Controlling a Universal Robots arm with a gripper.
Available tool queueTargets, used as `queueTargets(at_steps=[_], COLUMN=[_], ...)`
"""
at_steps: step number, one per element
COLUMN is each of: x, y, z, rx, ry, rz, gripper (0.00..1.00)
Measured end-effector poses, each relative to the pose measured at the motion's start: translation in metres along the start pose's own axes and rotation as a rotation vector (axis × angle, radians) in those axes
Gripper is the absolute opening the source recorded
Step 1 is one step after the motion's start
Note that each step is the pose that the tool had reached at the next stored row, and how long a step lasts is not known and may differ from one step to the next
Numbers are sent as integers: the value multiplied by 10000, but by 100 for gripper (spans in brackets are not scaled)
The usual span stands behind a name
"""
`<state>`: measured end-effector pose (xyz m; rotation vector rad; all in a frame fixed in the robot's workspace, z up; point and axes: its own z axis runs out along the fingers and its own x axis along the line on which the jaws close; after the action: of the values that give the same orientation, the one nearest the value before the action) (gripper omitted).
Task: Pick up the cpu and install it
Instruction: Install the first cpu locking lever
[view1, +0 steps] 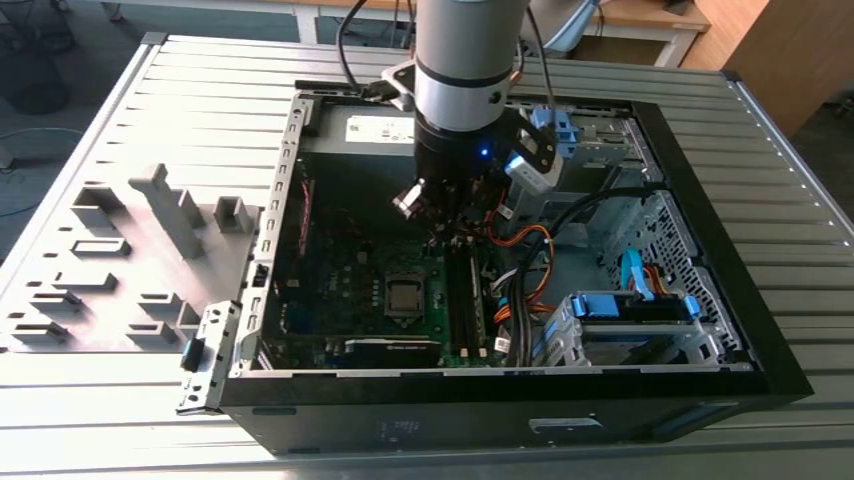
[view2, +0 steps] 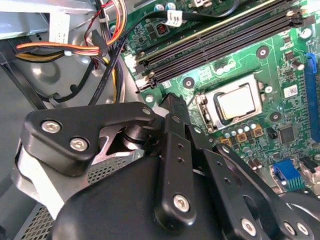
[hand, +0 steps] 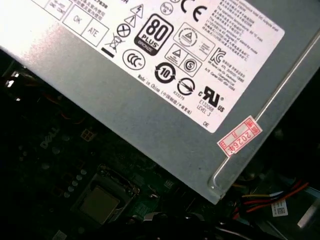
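Ribbed grey bench (view1: 120, 110), with a row of grey fixture blocks (view1: 147, 215) toward the exterior view's left and the computer case close by their right side. On the bench, an open black computer case (view1: 721, 330), walls standing up on every side, rim free of the bench edge. Inside, along the far wall, a grey power supply with a white label (hand: 165, 85), its long lower edge close over the dark board in the first wrist view. Toward the exterior view's right, drive bays with blue tabs (view1: 634, 305) and a bundle of orange, yellow and black cables (view2: 65, 50) crowding that side. Green motherboard (view2: 280, 125) on the case floor; black memory slots (view2: 220, 42) just beside the socket, leaving only a narrow strip between. Silver-and-black arm (view1: 461, 70) reaching down into the middle of the case, gripper (view1: 447, 215) hanging above the board, apart from the socket and nearer the power supply. Jaws together, black linkage hiding the tips in the second wrist view. Cpu (view2: 239, 104), dull silver top up, lying flat within the metal-rimmed socket frame (view2: 205, 112), untouched by the gripper; seen too in the first wrist view (hand: 100, 204) and the exterior view (view1: 402, 293).
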<state>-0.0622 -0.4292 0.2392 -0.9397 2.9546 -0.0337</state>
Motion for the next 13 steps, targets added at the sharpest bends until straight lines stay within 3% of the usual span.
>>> queueTargets(at_steps=[9, 13], x=[-11, -11], y=[50, 53], z=[32, 37], rx=[22, 112], ry=[10, 72], rz=[-100, -391], gripper=[11, 11])
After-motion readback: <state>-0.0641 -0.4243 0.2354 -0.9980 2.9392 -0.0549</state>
